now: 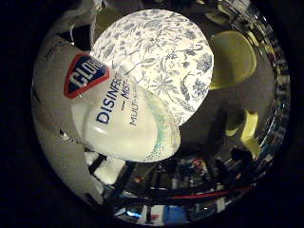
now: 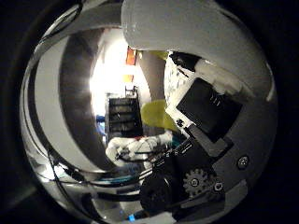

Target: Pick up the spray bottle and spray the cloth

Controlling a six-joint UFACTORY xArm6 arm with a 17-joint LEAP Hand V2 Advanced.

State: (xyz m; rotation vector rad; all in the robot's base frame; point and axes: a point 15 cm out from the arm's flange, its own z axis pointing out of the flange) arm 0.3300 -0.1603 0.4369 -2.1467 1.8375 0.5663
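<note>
The white spray bottle, with blue print and a red and blue label, fills much of the little finger side view and lies close against my palm. My right hand shows in the thumb side view as black and white geared fingers curled against the bottle's white body. Beyond the bottle, some way off, a round white cloth with a blue flower pattern is spread out. The bottle's nozzle is out of sight.
Yellow-green chairs stand on the grey floor beside the round cloth. A dark shelf unit stands against a bright wall in the room behind.
</note>
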